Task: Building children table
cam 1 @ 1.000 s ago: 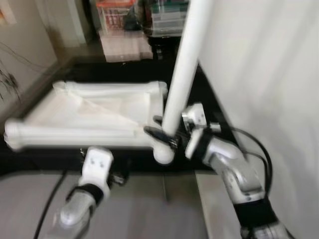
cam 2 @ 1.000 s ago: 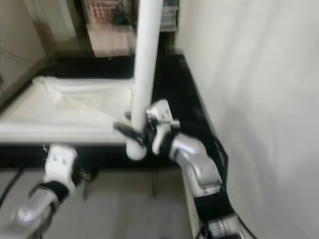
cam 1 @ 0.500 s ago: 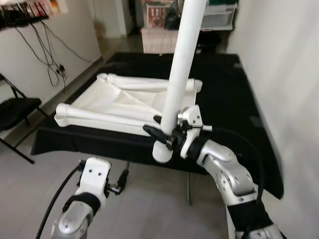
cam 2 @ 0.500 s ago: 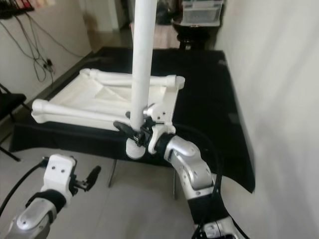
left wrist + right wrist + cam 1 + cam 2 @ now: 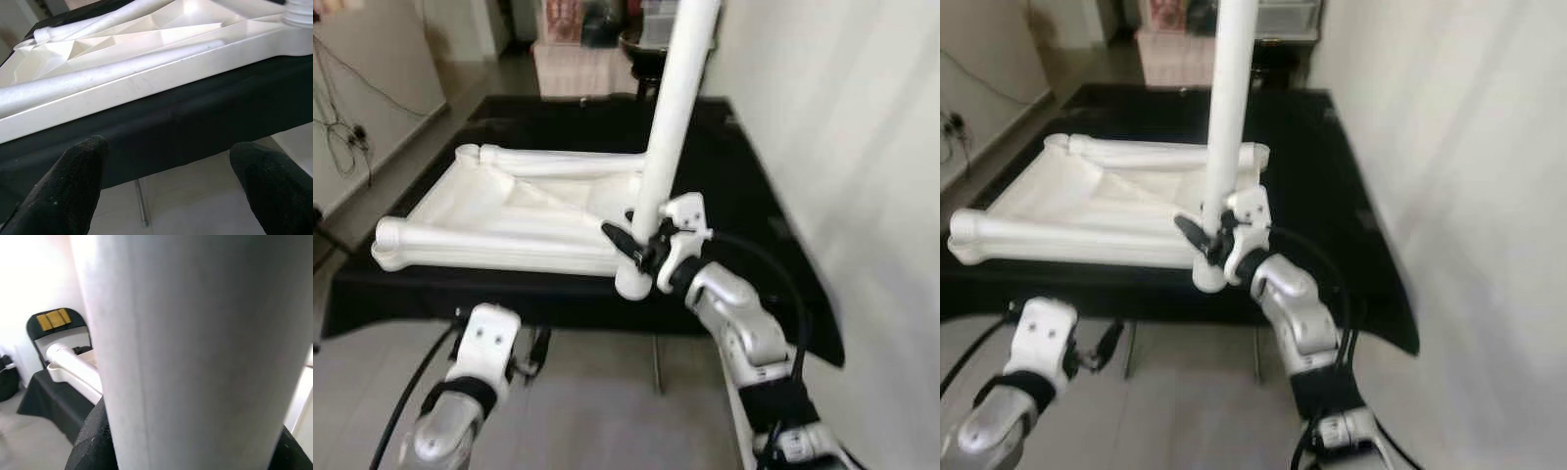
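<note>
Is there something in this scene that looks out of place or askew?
Nothing looks damaged. The white table top lies upside down on the black-covered table, ribs facing up, which suits assembly. The right pincer holds a white table leg near its lower end, slightly tilted and not yet seated in a corner. The left pincer is open, below the edge.

Table leg (image 5: 668, 127) — top cut off by frame.

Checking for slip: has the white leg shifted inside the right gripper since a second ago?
No. The right gripper still clamps the white leg just above its rounded lower end.
</note>
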